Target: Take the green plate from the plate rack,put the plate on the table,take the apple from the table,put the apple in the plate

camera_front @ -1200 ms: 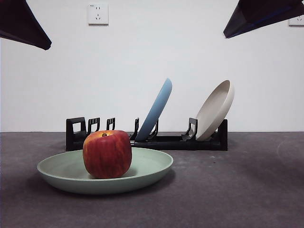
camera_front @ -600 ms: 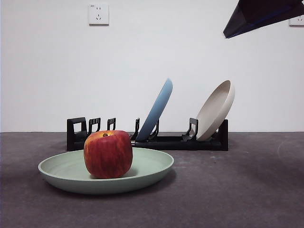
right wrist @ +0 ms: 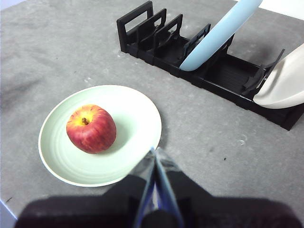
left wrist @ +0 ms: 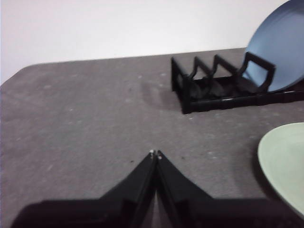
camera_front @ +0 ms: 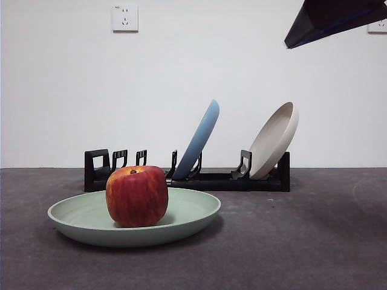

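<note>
While the apple (camera_front: 137, 196) sits upright inside the green plate (camera_front: 187, 219), stem up and a little toward one side of the dish, the plate itself lies flat on the table (camera_front: 302, 241) in front of the plate rack (camera_front: 224, 180). That rack runs lengthwise across the front view, parallel to the back wall, and holds a blue plate (camera_front: 198, 140) and a cream plate (camera_front: 275, 139), both leaning in their slots. The left gripper (left wrist: 155, 153) hangs over bare table beside the rack's end, jaws pressed together and empty. The right gripper (right wrist: 154, 151) hovers high to the right of the green plate, jaws closed on nothing, clear of the apple.
</note>
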Available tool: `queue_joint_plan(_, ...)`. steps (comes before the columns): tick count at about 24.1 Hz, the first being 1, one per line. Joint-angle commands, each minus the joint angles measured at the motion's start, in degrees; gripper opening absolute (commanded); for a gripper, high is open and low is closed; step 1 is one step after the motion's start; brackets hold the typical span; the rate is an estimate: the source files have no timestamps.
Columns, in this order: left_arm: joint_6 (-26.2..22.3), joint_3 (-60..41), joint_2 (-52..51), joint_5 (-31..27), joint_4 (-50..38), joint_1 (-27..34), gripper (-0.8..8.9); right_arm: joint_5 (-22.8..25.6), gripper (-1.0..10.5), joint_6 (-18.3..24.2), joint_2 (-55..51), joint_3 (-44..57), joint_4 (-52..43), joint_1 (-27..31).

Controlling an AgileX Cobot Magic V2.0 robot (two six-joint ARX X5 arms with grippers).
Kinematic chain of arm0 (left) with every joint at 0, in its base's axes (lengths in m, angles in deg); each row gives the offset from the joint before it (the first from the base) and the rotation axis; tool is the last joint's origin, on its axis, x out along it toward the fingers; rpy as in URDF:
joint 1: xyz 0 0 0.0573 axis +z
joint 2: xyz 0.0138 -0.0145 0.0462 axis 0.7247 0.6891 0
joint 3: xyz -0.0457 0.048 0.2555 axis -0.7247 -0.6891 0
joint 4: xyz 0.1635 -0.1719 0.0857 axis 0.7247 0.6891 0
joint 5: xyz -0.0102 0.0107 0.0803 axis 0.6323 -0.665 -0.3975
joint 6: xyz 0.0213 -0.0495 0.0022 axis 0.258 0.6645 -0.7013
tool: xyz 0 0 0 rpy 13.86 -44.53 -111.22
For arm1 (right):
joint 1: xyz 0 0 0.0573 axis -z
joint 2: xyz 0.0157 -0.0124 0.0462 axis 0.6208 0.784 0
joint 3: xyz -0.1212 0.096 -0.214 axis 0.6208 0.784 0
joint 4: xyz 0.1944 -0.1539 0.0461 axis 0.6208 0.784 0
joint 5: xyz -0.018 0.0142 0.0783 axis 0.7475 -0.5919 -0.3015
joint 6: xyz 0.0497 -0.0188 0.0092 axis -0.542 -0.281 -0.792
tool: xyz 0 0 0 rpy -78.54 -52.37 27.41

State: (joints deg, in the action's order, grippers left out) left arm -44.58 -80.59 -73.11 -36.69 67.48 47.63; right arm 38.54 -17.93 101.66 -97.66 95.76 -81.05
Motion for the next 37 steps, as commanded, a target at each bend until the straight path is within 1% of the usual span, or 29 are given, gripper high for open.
queue_joint_plan(1, 0.6, -0.8, -0.7, 0.1, 1.8, 1.6, -0.04, 0.1, 0.0, -0.6, 0.0, 0.1, -0.3, 0.0)
queue_joint_plan(3, 1.5, -0.8, -0.8, 0.1, 3.6, 2.5, -0.04, 0.1, 0.0, -0.6, 0.0, 0.1, -0.3, 0.0)
queue_joint_plan(4, 3.3, -0.8, -0.8, 0.0, 3.4, 2.7, -0.04, 0.2, 0.0, -0.6, 0.0, 0.1, -0.3, 0.0)
queue_joint_plan(5, 4.1, -0.8, -0.8, 0.0, 3.3, 2.7, -0.04, 0.2, 0.0, -0.6, 0.0, 0.1, -0.3, 0.0)
queue_joint_plan(20, 4.1, -0.8, -0.8, -0.4, 3.3, 2.7, -0.04, 0.1, 0.0, -0.6, 0.0, 0.1, -0.2, 0.0)
queue_joint_plan(23, 4.1, -0.8, -0.8, -0.4, 3.3, 2.7, -0.04, 0.1, 0.0, -0.6, -2.0, 0.2, 0.3, 0.2)
queue_joint_plan(24, 4.1, -0.8, -0.8, -0.4, 3.3, 2.7, -0.04, 0.1, 0.0, -0.1, -3.4, 0.2, 0.5, 0.6)
queue_joint_plan(25, 4.1, -0.8, -0.8, -0.4, 3.3, 2.7, -0.04, 0.3, 0.0, 3.0, -4.6, 0.2, 0.5, 1.4)
queue_joint_plan(26, 4.1, -0.8, -0.8, -0.4, 3.3, 2.7, -0.04, 0.2, 0.0, 4.9, -6.1, 0.5, 0.5, 3.1)
queue_joint_plan(27, 4.1, -0.8, -0.8, -0.4, 3.3, 2.7, -0.04, 0.1, 0.0, 5.7, -8.1, 1.4, 0.5, 5.6)
queue_joint_plan(30, 4.1, -0.8, -0.8, -0.3, 3.3, 2.7, -0.04, -0.3, 0.0, 4.4, -14.6, 5.3, 0.4, 15.5)
queue_joint_plan(33, 4.1, -0.8, -0.8, -0.3, 3.3, 2.7, -0.04, -0.3, 0.0, 3.7, -23.3, 11.0, -2.7, 26.8)
queue_joint_plan(34, 4.1, -0.8, -0.8, -0.3, 3.3, 2.7, -0.04, -0.3, 0.0, 3.7, -26.1, 13.2, -4.0, 29.8)
queue_joint_plan(37, 4.1, -0.8, -0.8, -0.4, 3.3, 2.7, -0.04, -0.3, 0.0, 3.8, -31.4, 18.2, -9.0, 34.3)
